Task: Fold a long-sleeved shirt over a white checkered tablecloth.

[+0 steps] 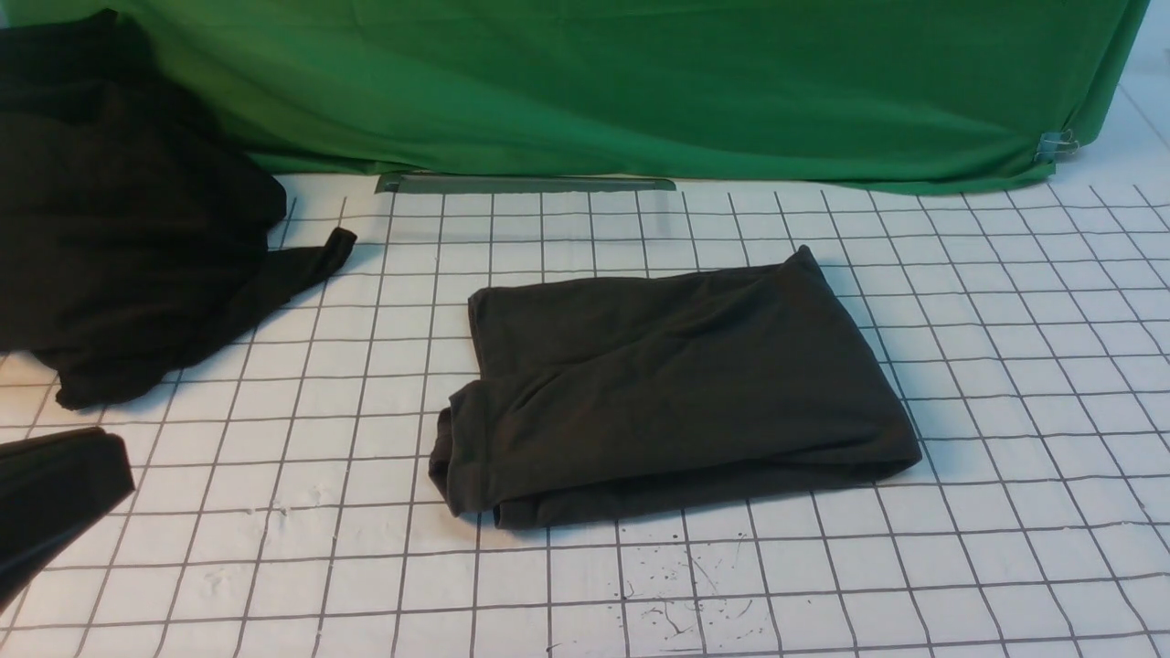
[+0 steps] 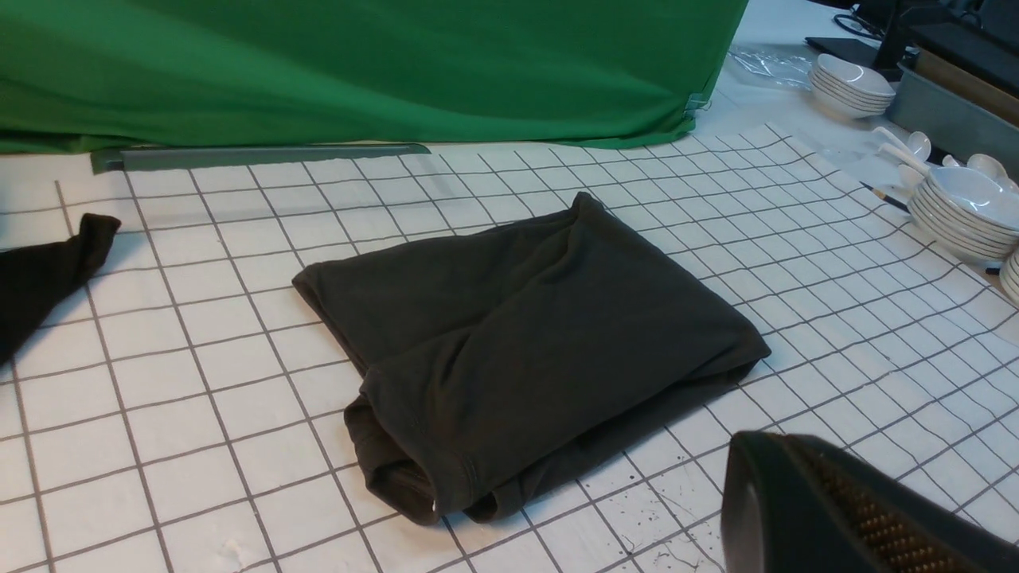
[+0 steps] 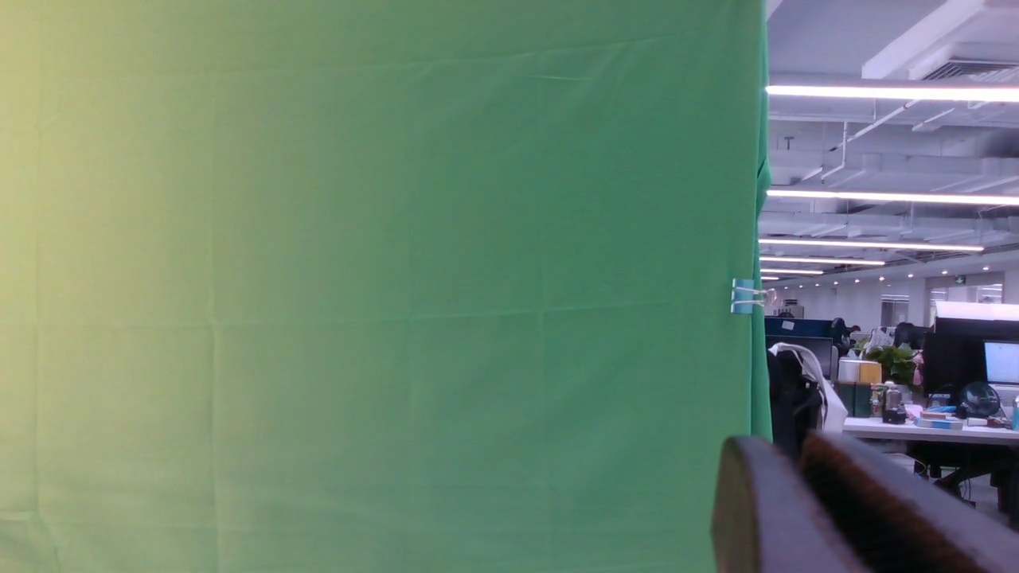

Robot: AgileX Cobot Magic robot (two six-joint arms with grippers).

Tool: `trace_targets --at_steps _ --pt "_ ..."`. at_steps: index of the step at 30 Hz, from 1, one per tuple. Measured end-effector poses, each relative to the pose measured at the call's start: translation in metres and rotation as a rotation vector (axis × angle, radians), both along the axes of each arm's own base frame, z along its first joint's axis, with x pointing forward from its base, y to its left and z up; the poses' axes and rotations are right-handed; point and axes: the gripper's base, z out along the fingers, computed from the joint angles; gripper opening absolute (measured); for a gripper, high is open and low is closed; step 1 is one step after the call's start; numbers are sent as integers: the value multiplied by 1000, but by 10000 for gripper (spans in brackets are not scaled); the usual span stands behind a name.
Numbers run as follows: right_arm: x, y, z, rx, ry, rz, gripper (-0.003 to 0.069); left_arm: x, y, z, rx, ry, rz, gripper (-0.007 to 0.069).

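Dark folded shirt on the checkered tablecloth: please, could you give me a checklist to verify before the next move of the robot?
1. Shirt lies wholly on the checkered tablecloth: ok.
2. Folded layers line up: not ok; the top layer lies askew, leaving the far left part of the layer below uncovered.
3. Left fingers shut and free of cloth: ok.
4. Right fingers away from the shirt: ok; their view faces the green cloth.
5. Black garment apart from the shirt: ok; tablecloth shows between them.
6. Hidden underside free of creases: cannot tell.
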Motion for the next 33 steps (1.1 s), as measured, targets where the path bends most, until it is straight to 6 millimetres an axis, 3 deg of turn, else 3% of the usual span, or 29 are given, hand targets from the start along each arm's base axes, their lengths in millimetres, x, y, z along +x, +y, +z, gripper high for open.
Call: trace_targets --at_steps 7,14,18,22,33 --pt "0 0 0 0 0 0 90 2 1 0 69 -60 5 -1" --pt "0 0 0 0 0 0 104 7 7 -16 122 -165 80 0" --pt "0 0 0 0 0 0 106 5 16 -42 88 -245 204 0" --pt "0 0 0 0 0 0 106 -1 26 -84 120 -292 342 1" --pt "0 0 0 1 0 0 131 2 31 -151 241 -194 418 1"
